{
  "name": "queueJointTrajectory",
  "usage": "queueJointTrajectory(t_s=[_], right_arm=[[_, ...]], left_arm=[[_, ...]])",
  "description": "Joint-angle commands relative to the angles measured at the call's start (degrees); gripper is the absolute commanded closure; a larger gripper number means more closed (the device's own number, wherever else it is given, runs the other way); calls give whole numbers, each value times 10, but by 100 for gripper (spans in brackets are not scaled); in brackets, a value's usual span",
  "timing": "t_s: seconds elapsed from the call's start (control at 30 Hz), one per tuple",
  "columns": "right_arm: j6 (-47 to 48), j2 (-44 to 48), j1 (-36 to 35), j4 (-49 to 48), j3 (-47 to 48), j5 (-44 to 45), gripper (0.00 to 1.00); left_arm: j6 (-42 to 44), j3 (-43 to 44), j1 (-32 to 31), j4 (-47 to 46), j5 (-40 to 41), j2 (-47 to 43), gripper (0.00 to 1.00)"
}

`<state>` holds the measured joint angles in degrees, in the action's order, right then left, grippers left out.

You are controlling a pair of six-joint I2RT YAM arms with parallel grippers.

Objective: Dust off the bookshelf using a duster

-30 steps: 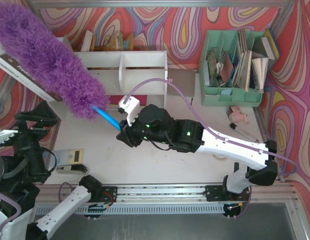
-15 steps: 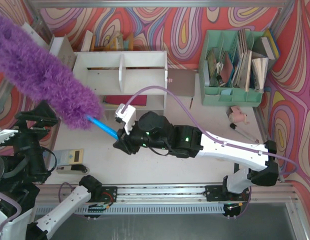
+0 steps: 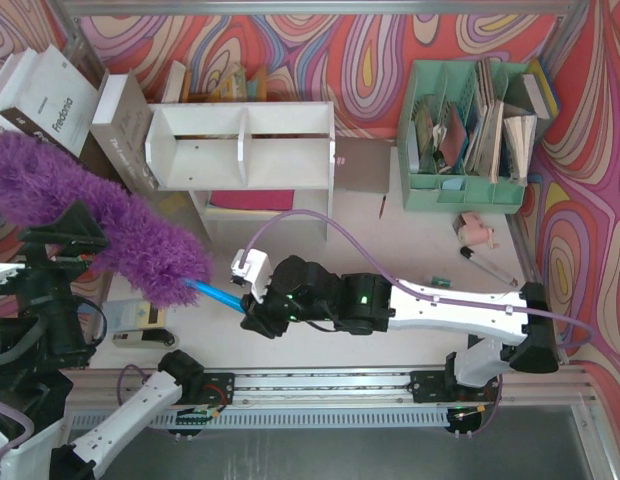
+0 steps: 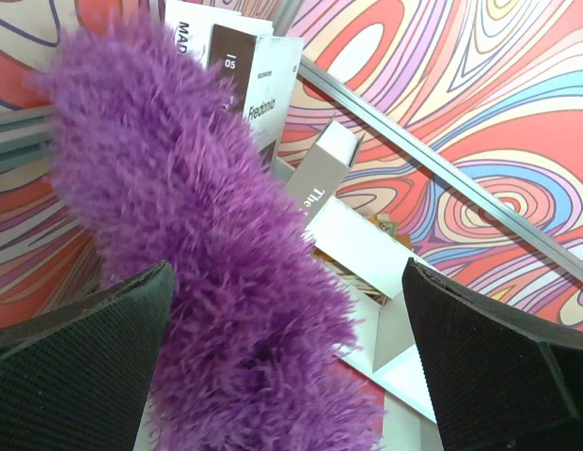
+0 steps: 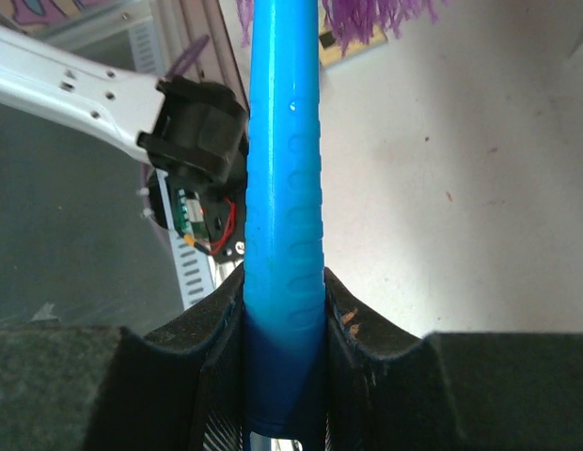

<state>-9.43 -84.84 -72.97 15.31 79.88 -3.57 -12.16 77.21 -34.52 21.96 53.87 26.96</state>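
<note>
Right hand (image 3: 252,303) clamping duster (image 3: 100,215) by blue handle. Purple head pointing up-left, hanging left-front of bookshelf (image 3: 240,150), apart from it; shelf lying back-right. Left hand (image 3: 60,250) gaping wide, holding nothing.

The duster (image 3: 90,225) head was fluffy purple, and its handle (image 5: 284,188) was bright blue with a row of faint oval dimples. The bookshelf (image 3: 285,150) was plain white, the file organizer (image 3: 460,190) at upper right mint green, and the tabletop (image 3: 420,235) off-white. The walls (image 3: 370,60) carried swirling red, orange, yellow, lilac and light-blue bands edged with dark lines.
</note>
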Motion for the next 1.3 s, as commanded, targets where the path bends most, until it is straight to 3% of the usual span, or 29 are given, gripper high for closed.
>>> queueJointTrajectory(t_s=[0.0, 0.5, 1.27], right_arm=[[-19, -9, -3, -65, -21, 17, 100], [-40, -100, 0, -116, -61, 11, 100], [-40, -32, 13, -137, -78, 35, 100]], left_arm=[[5, -2, -1, -9, 1, 0, 2], [4, -16, -1, -5, 6, -7, 2], [3, -23, -1, -3, 11, -13, 2]])
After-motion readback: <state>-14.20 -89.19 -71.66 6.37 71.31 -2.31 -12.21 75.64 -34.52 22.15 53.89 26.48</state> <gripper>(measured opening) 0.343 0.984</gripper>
